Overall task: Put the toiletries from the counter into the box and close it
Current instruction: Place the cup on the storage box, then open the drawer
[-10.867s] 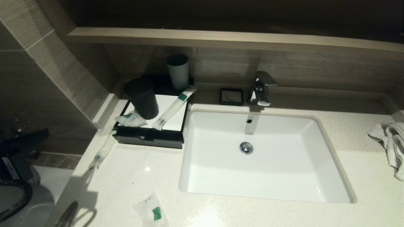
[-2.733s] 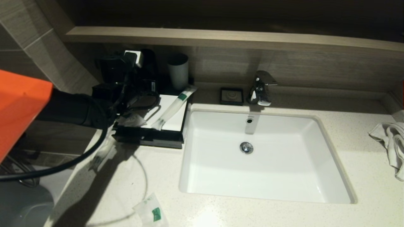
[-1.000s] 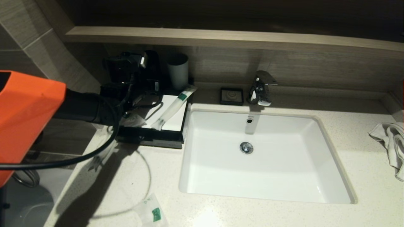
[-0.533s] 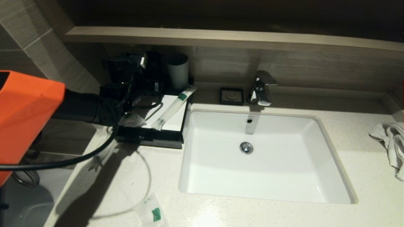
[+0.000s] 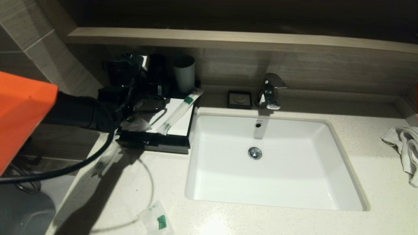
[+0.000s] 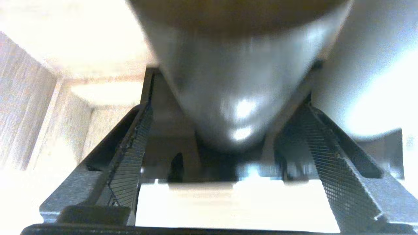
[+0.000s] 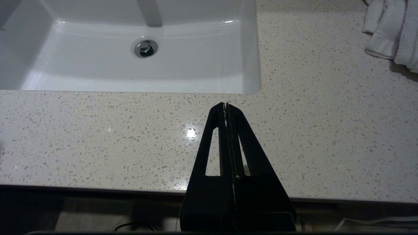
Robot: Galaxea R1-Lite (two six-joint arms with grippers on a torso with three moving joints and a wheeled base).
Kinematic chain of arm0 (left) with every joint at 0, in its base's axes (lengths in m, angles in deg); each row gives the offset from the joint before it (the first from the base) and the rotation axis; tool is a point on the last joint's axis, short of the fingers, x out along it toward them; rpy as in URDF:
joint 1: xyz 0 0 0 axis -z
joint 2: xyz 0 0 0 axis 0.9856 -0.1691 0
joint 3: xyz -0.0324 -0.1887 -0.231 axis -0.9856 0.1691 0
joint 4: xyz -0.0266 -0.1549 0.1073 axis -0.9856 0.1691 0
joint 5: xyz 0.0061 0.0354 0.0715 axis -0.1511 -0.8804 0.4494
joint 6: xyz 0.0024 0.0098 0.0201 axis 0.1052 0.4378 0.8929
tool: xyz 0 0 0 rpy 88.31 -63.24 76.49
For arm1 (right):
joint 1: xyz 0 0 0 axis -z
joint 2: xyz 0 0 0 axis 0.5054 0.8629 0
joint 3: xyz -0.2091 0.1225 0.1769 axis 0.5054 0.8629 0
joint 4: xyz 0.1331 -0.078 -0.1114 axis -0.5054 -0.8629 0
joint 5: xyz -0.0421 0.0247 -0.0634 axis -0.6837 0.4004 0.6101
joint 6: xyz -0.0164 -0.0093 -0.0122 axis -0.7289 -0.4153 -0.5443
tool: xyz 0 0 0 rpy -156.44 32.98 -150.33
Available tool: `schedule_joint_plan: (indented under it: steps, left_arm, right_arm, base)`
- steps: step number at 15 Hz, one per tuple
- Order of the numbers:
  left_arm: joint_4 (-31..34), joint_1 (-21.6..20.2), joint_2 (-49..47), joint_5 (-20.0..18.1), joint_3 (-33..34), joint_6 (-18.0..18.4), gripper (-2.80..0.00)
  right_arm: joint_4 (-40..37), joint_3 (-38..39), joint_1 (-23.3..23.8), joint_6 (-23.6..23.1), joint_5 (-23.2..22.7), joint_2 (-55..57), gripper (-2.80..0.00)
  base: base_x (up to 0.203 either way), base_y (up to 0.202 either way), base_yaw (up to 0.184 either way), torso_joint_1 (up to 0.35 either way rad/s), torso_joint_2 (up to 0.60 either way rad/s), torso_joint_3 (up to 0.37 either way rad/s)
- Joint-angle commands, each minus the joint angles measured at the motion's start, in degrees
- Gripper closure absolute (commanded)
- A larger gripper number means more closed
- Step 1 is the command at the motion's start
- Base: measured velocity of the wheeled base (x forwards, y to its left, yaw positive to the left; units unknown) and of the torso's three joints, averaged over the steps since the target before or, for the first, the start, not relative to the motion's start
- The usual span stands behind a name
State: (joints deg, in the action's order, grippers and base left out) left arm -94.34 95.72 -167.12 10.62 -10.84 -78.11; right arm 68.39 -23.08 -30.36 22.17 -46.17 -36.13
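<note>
Fingers (image 6: 329, 156) of my left gripper (image 5: 148, 70) stand wide apart around the black cup (image 6: 235, 81), gripping nothing. I should back off straight without tipping it. Box (image 5: 173, 145) sits below, its drawer barely open; sachets (image 5: 179, 109) lie on its top and on the counter (image 5: 156, 218).

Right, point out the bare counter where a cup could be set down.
Free: the speckled stone counter in front of the white sink, and the stretch between sink and crumpled white towel. Crowded: the left corner, with the black box, sachets and the left claw.
</note>
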Motion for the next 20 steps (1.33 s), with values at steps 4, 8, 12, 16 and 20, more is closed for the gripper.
schedule_joint_plan:
  steps: [4,8,12,16,20]
  left_arm:
    - [-0.4,0.1,10.1,-0.1,11.6,-0.1,-2.8]
    - [-0.2,0.1,17.8,-0.1,18.6,-2.1,-2.8]
    - [0.1,0.3,23.6,0.0,24.4,-2.6,0.0]
    - [0.2,0.5,30.6,-0.1,31.6,-2.6,0.0]
    - [0.3,3.5,38.7,-0.2,42.2,-2.7,0.0]
  right_arm:
    - [0.0,0.0,0.0,0.0,0.0,0.0,0.0]
    - [0.0,0.0,0.0,0.0,0.0,0.0,0.0]
    - [0.0,0.0,0.0,0.0,0.0,0.0,0.0]
    - [0.0,0.0,0.0,0.0,0.0,0.0,0.0]
    - [0.0,0.0,0.0,0.0,0.0,0.0,0.0]
  base:
    - [0.0,0.0,0.0,0.0,0.0,0.0]
    - [0.0,0.0,0.0,0.0,0.0,0.0]
    - [0.0,0.0,0.0,0.0,0.0,0.0]
    - [0.0,0.0,0.0,0.0,0.0,0.0]
    - [0.0,0.0,0.0,0.0,0.0,0.0]
